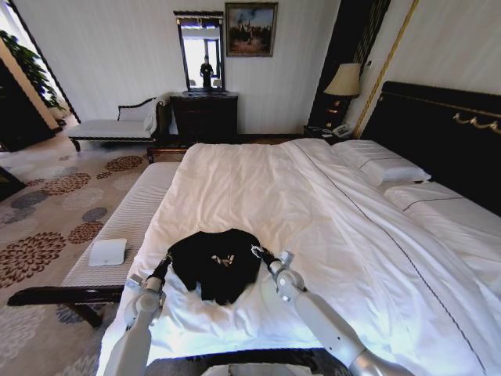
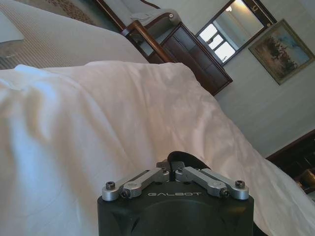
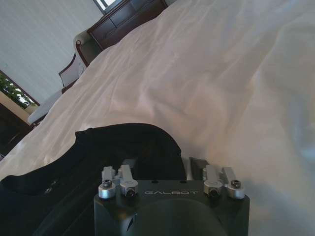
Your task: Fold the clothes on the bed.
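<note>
The clothes, a single black T-shirt (image 1: 213, 262) with small white lettering, lie spread out fairly flat at the near end of the bed (image 1: 313, 204), on the white duvet. At the shirt's left edge my left gripper (image 1: 167, 259) is down on it; in the left wrist view that gripper (image 2: 172, 166) has its fingers drawn together on a bit of black fabric (image 2: 183, 158). My right gripper (image 1: 257, 251) is at the shirt's right edge. In the right wrist view it (image 3: 162, 166) stands open, with the T-shirt (image 3: 123, 145) edge lying between its fingers.
A pale striped bench (image 1: 129, 215) runs along the bed's left side, with a white folded item (image 1: 107, 252) on it. Pillows (image 1: 380, 166) and the dark headboard (image 1: 446, 133) are at the right. A dark dresser (image 1: 205, 116) stands against the far wall. Patterned carpet (image 1: 47, 204) covers the floor on the left.
</note>
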{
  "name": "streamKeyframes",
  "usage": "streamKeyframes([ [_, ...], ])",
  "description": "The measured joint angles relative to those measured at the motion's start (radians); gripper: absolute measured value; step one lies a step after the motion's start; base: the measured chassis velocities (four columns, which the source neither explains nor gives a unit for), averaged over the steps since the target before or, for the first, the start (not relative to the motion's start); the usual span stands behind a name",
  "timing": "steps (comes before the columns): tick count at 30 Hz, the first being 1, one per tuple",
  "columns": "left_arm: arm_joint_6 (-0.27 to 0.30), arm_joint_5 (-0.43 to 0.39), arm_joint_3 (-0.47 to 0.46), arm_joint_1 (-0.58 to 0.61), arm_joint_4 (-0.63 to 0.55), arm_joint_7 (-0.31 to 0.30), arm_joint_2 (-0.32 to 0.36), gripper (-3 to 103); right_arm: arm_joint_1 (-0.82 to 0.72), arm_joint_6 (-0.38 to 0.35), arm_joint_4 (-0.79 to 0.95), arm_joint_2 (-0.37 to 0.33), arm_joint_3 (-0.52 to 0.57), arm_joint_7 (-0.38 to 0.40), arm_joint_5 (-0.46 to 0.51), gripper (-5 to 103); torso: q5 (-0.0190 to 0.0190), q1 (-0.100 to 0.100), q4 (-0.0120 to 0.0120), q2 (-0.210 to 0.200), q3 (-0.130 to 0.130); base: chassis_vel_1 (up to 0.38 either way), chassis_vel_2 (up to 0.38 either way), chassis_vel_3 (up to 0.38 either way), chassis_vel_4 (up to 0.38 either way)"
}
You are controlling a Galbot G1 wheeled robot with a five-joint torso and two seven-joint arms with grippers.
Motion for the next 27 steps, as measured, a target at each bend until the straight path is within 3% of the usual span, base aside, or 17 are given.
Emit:
streamKeyframes([
  [4,-0.001,0.001,0.001,-0.001,0.004,0.000,0.000,0,0.000,0.003,-0.003,0.007,0.006,-0.005,-0.003,44,0.0000,0.000,0.0000,0.000,0.000,0.000,0.000,0.000,0.000],
  [5,-0.001,0.001,0.001,-0.001,0.004,0.000,0.000,0,0.000,0.003,-0.003,0.007,0.006,-0.005,-0.003,44,0.0000,0.000,0.0000,0.000,0.000,0.000,0.000,0.000,0.000],
  [8,-0.002,0.001,0.001,-0.001,0.005,0.001,0.004,0,-0.005,0.008,-0.002,0.007,0.010,-0.014,-0.005,28,0.0000,0.000,0.0000,0.000,0.000,0.000,0.000,0.000,0.000],
  [10,-0.002,0.001,0.001,0.000,0.005,0.001,0.004,0,-0.007,0.010,-0.002,0.007,0.010,-0.019,-0.006,28,0.0000,0.000,0.0000,0.000,0.000,0.000,0.000,0.000,0.000],
  [14,-0.003,0.001,0.001,0.001,0.003,0.001,0.008,0,-0.016,0.021,0.006,0.005,0.010,-0.053,-0.016,7,0.0000,0.000,0.0001,0.000,0.000,0.000,0.000,0.000,0.000],
  [21,-0.003,-0.002,-0.001,0.007,-0.011,0.000,0.021,0,-0.021,0.044,0.035,-0.007,0.011,-0.083,-0.033,0,0.0000,0.000,0.0000,0.000,0.000,0.000,0.000,0.000,0.000],
  [27,-0.003,-0.016,-0.005,0.037,-0.090,-0.001,0.092,0,-0.031,0.101,0.089,-0.042,0.031,-0.110,-0.061,0,-0.0001,0.000,0.0001,0.000,0.000,0.000,0.000,0.000,0.000],
])
